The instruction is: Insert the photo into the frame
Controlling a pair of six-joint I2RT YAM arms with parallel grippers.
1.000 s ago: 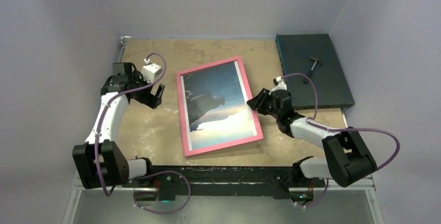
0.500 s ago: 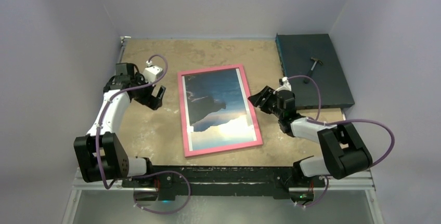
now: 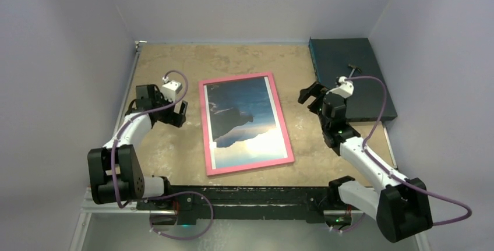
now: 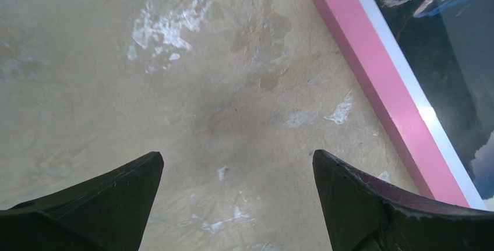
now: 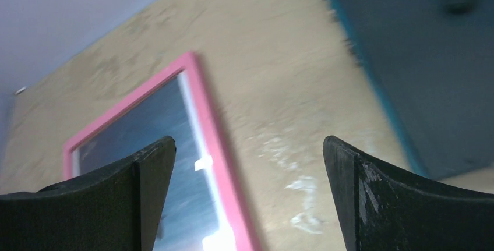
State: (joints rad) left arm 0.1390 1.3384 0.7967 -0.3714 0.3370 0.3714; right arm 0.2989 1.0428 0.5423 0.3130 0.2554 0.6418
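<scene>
My left tool [image 4: 236, 158] gapes empty over bare bench [image 4: 175, 88], just beside the pink frame [image 4: 381, 82]. My right tool [image 5: 247, 146], equally wide, hangs off its other side. A low sweep by either could knock the frame askew. The photo [image 3: 244, 117] sits inside the frame, face up. A small hammer-like thing [image 3: 351, 70] lies on the dark box [image 3: 349, 96].

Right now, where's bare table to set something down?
Widest: the back strip of table between the frame and the rear wall. Also the near patch between frame and left arm. Crowded: left gripper, open, hangs beside the frame's left rail; right gripper, open, hovers between frame and dark mat, which carries a small tool.
</scene>
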